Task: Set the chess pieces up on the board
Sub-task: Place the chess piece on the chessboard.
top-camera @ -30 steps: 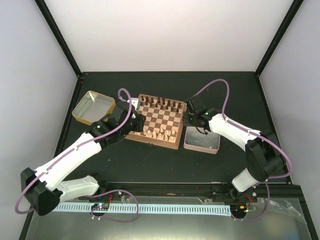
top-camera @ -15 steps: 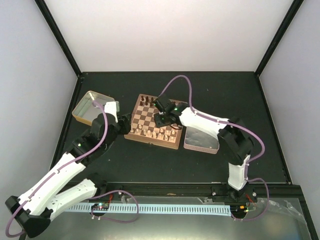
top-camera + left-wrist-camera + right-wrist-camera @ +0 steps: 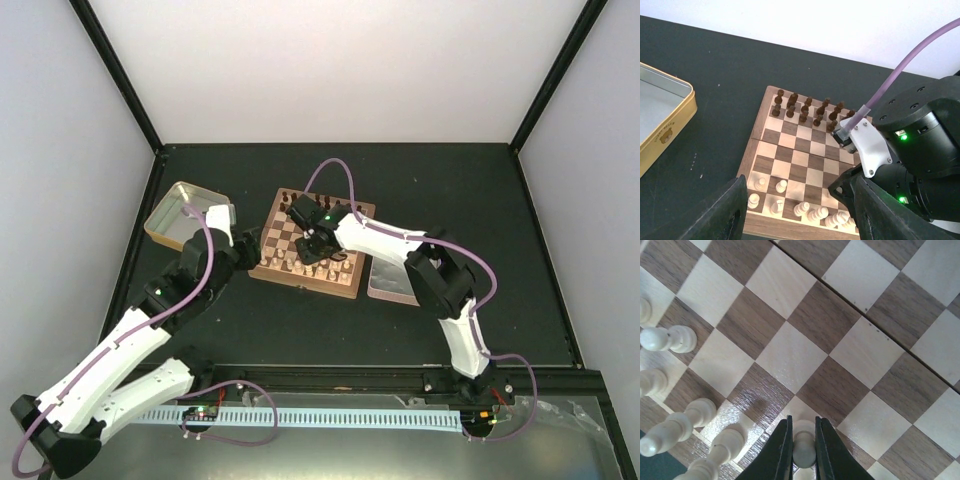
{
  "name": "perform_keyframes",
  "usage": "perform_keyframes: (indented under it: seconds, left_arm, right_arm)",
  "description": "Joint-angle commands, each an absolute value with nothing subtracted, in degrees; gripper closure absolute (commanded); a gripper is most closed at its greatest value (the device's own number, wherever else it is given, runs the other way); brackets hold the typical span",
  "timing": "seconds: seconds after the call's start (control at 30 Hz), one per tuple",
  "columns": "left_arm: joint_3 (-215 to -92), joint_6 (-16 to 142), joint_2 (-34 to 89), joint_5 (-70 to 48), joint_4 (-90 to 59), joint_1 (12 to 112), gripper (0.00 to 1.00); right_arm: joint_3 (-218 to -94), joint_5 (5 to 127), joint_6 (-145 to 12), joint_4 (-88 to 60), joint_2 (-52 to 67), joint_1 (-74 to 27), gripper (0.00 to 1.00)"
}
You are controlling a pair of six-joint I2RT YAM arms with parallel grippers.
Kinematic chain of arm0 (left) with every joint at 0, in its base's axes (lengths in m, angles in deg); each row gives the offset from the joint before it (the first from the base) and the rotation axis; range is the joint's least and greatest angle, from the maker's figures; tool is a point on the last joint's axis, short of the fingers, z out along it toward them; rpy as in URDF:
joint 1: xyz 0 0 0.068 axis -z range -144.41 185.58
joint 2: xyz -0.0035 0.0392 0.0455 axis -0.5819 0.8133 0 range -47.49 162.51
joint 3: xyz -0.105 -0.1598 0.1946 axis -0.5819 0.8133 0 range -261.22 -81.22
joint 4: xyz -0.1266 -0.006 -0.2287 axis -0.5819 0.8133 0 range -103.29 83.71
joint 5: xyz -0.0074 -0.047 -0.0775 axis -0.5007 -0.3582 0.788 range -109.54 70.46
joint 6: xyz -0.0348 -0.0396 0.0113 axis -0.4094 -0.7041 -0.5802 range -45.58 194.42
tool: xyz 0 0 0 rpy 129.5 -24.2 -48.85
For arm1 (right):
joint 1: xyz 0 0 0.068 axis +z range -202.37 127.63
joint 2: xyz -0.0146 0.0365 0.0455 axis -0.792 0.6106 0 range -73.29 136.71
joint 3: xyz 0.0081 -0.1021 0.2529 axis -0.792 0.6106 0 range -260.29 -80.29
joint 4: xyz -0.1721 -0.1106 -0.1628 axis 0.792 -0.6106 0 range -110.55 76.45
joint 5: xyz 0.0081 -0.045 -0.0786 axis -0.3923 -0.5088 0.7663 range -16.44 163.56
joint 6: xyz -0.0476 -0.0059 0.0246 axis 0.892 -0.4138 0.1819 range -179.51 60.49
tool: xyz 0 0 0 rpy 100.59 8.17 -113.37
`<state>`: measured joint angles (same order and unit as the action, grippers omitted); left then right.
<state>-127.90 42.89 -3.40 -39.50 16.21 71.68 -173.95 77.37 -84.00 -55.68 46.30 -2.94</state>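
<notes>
Over square checkered wooden board (image 3: 790,355), pinching small light tan wooden chess piece (image 3: 803,442) in right gripper (image 3: 803,460), with left gripper (image 3: 800,215) spread, yellow metal tin (image 3: 670,122) left of board.

board (image 3: 805,150) mid rows free, R arm (image 3: 385,238) overhead

Bright, even light from above; walls (image 3: 330,70) beyond the board (image 3: 280,236) wash out white. Up close, sheen glints on the board's squares, soft shadows hug the chess pieces (image 3: 669,338), the nearest ones blur.
</notes>
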Motion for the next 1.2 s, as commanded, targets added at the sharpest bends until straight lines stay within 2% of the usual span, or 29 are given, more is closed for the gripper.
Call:
perform_keyframes:
  seconds: [0.0, 0.4, 0.73, 0.9, 1.17]
  left_arm:
    - [-127.77, 42.34, -4.39, -40.06, 15.36, 71.22, 0.40]
    - [-127.80, 42.24, -4.16, -39.65, 15.32, 71.07, 0.40]
    - [-127.95, 42.25, -3.73, -39.45, 15.45, 70.95, 0.40]
    - [-128.12, 42.32, -3.63, -39.23, 15.62, 70.84, 0.40]
    - [-128.00, 42.34, -3.62, -38.96, 15.76, 70.74, 0.40]
  right_arm:
    - [-175.79, 76.78, -83.07, -58.16, 47.29, -2.67, 0.91]
    - [-175.91, 74.16, -82.12, -58.56, 48.70, -2.69, 0.87]
    - [-177.15, 76.40, -82.90, -59.14, 48.44, -2.67, 0.77]
    - [-178.25, 78.44, -83.31, -59.57, 47.92, -2.66, 0.77]
    - [-178.15, 78.87, -83.22, -59.87, 47.52, -2.64, 0.84]
